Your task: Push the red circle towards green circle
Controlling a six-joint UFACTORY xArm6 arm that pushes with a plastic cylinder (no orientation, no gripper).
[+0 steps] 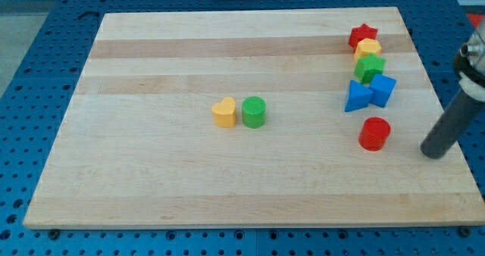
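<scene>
The red circle (374, 133) stands on the wooden board at the view's right, below a cluster of blocks. The green circle (254, 112) stands near the board's middle, touching or nearly touching a yellow heart (224, 113) on its left. My tip (433, 152) is at the lower end of the dark rod, to the right of the red circle and slightly lower, with a clear gap between them. The green circle lies well to the left of the red circle.
At the view's upper right stands a column of blocks: a red star (363, 35), a yellow block (367, 49), a green block (370, 68), a blue triangle (357, 96) and a blue block (383, 89). The board's right edge (447, 112) runs close to my tip.
</scene>
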